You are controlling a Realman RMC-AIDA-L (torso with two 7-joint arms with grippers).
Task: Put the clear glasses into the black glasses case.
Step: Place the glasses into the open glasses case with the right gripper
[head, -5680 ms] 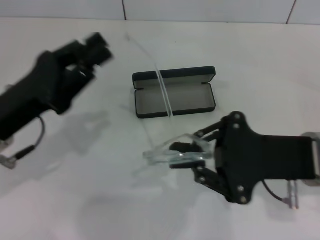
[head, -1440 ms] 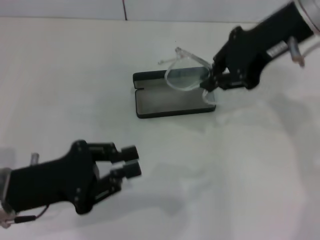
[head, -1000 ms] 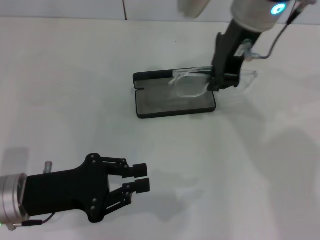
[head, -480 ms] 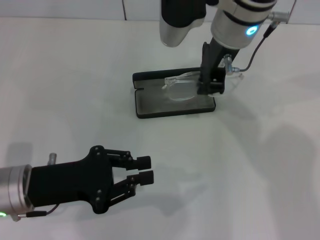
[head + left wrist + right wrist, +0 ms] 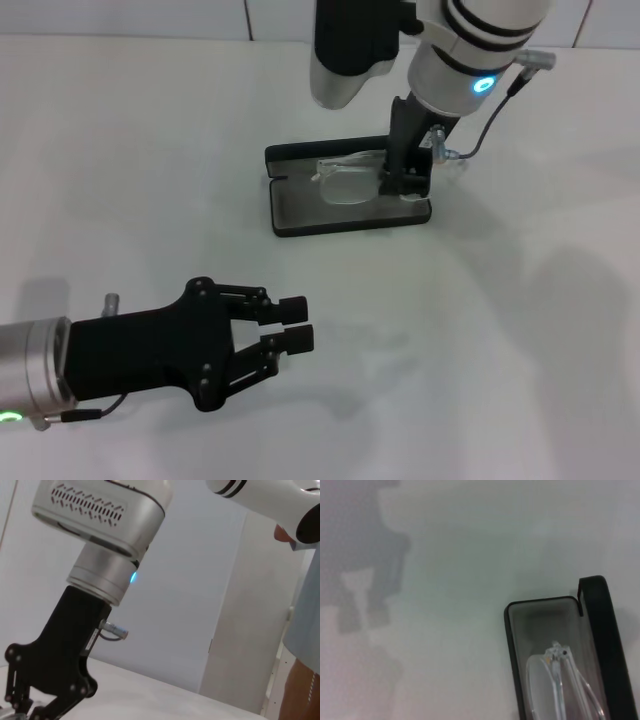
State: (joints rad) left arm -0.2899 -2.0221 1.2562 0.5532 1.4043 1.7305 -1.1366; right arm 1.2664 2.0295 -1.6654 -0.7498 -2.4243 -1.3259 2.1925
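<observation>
One black glasses case (image 5: 300,212), lid open. One clear glasses (image 5: 345,183) just above tray, right gripper (image 5: 404,184) pinching them. Left gripper (image 5: 292,323) low over table (image 5: 520,330), fingers slightly apart, holding nothing.

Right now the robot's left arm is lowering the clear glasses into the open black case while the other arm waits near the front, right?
Not quite: the right gripper lowers the clear glasses into the black case; the left gripper waits. The head view shows it.

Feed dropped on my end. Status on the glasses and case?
Right tool just above the open black hinged case, shut on the clear plastic glasses. Left tool idle, near side of table. Nothing blocking.
</observation>
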